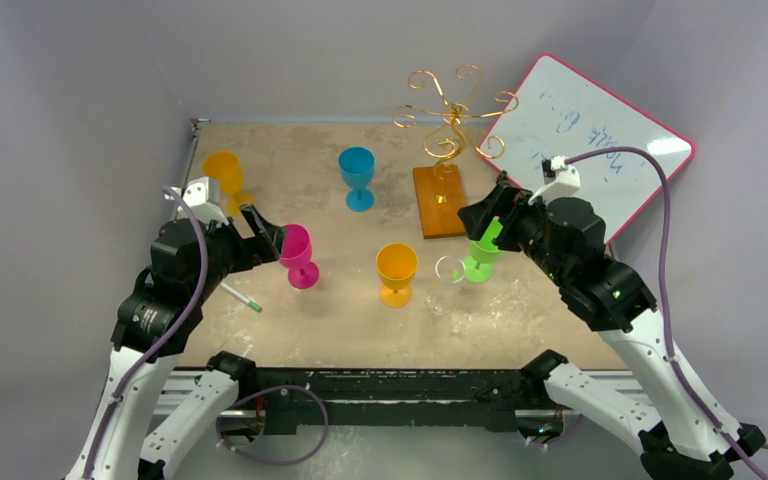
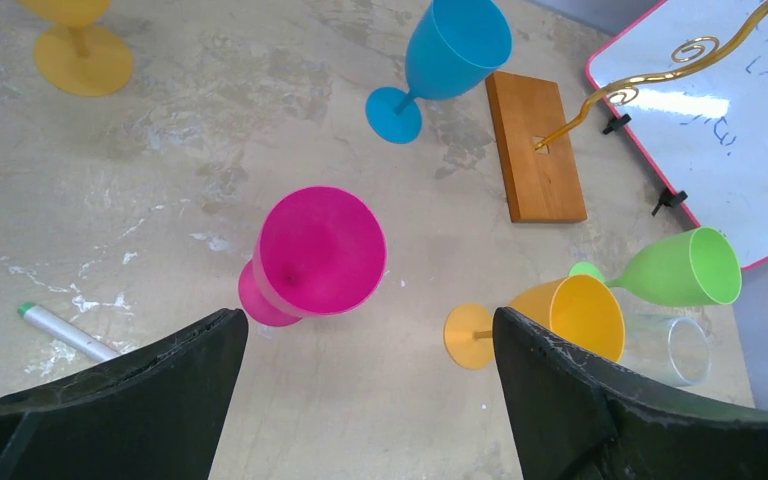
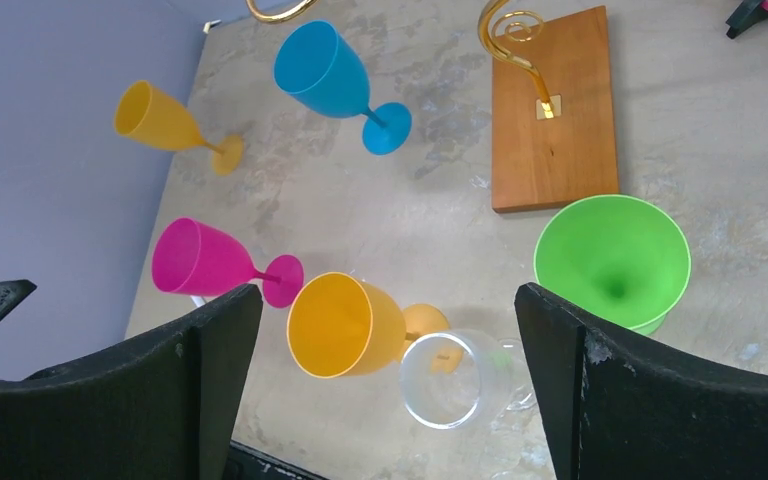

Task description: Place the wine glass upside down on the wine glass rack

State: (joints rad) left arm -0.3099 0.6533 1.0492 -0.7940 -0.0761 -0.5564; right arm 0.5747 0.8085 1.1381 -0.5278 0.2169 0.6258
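Note:
The wine glass rack point(image 1: 450, 112) is a gold wire stand on a wooden base point(image 3: 555, 110) at the back of the table; nothing hangs on it. Several wine glasses stand upright: pink point(image 1: 297, 255), orange point(image 1: 396, 270), clear point(image 1: 450, 270), green point(image 1: 480, 262), blue point(image 1: 357, 175), yellow point(image 1: 225, 178). My left gripper point(image 2: 368, 330) is open, hovering just short of the pink glass point(image 2: 315, 255), with only bare table between its fingers. My right gripper point(image 3: 388, 300) is open above the orange glass point(image 3: 345, 325) and clear glass point(image 3: 450, 380), beside the green one point(image 3: 612, 258).
A pink-framed whiteboard point(image 1: 590, 140) leans at the back right, next to the rack. A white marker with a green cap point(image 1: 243, 299) lies on the table point(image 1: 310, 330) near the left arm. Grey walls close in the left, back and right.

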